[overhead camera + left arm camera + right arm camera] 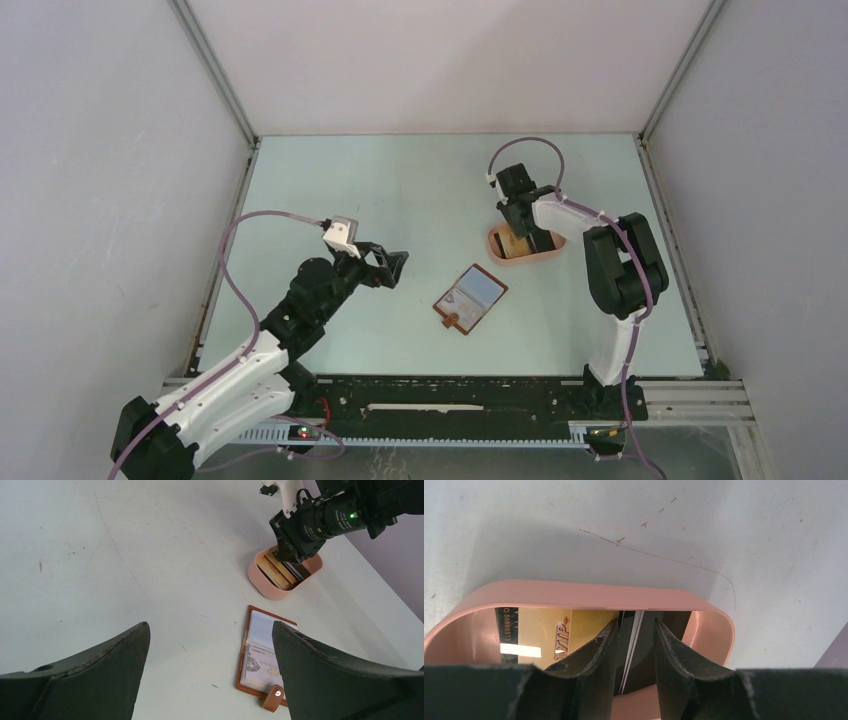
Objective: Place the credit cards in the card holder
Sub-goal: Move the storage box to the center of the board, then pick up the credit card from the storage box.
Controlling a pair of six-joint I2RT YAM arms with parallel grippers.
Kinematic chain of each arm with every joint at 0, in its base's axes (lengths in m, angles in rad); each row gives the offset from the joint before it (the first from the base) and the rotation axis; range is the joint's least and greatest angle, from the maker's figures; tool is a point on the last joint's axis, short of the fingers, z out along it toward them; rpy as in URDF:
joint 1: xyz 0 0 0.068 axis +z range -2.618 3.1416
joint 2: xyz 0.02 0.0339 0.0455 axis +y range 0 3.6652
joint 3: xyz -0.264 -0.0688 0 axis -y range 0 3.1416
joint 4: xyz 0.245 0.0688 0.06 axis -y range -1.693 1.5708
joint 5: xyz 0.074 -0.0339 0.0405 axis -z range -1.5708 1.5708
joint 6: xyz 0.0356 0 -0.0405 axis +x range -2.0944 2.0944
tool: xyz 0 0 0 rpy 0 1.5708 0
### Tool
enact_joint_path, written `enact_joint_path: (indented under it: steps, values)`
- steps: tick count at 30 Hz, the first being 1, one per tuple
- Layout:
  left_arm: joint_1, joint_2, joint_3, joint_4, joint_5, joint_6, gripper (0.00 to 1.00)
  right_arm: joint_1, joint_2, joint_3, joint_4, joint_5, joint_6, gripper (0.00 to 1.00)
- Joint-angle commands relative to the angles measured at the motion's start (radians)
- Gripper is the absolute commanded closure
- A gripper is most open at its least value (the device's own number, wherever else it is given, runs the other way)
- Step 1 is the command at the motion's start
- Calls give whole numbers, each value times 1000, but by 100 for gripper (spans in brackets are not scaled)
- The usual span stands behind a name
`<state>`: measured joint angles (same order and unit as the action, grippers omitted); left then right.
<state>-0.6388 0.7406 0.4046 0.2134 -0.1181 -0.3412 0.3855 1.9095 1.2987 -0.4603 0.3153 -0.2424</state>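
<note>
Thin, stiff, slippery plastic credit cards (559, 630), yellow and dark, lean on edge in a pink oval tray (574, 594), best pinched across a raised edge. The right gripper (635, 632) has its jaws either side of one dark card; whether they grip it is unclear. The left gripper (392, 265) hangs wide open

A pink oval tray (530, 259) sits right of centre on the pale, finely scratched table (400, 190). Grey walls (90, 150) enclose 3 sides.

Your top camera looks down from behind, sharing the tray (265, 587) and card holder (470, 297) with the left wrist's; the right wrist's sits close, just above that tray.
</note>
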Motion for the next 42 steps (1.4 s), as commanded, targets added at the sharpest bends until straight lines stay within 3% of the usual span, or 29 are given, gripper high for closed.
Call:
enact_joint_path:
  steps: [1,17,42]
  values:
    - [7,6,-29,46,12,-13,4,-10,11,-6,-4,34,-18,61]
    - [7,17,-20,53,27,-22,4,-71,-36,-25,0,58,-40,69]
    - [7,12,-20,46,32,-31,4,-153,-138,-39,-32,59,-58,71]
